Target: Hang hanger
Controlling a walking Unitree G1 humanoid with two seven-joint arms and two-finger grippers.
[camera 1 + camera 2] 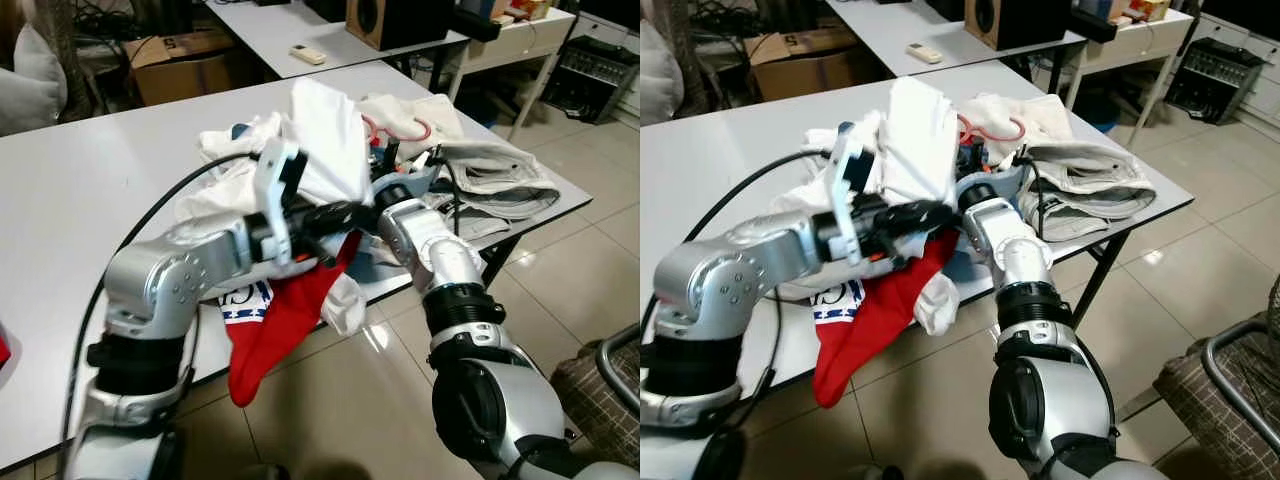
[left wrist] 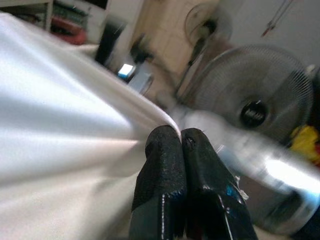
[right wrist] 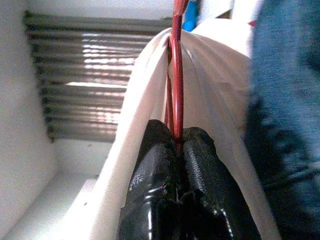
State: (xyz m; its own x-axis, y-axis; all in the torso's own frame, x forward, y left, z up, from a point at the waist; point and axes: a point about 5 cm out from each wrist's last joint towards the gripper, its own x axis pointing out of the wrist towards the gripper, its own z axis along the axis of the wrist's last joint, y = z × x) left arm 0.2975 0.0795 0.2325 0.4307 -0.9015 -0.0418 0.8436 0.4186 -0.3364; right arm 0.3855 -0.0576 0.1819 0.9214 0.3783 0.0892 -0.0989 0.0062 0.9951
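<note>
On the white counter lay a heap of clothes, and both arms reached into it near the edge. The left gripper had its fingers pinched closed on a fold of a white shirt. The right gripper had its fingers closed on the thin red hanger with pale cloth draped over it, and a red garment hung off the counter's edge below the arms.
</note>
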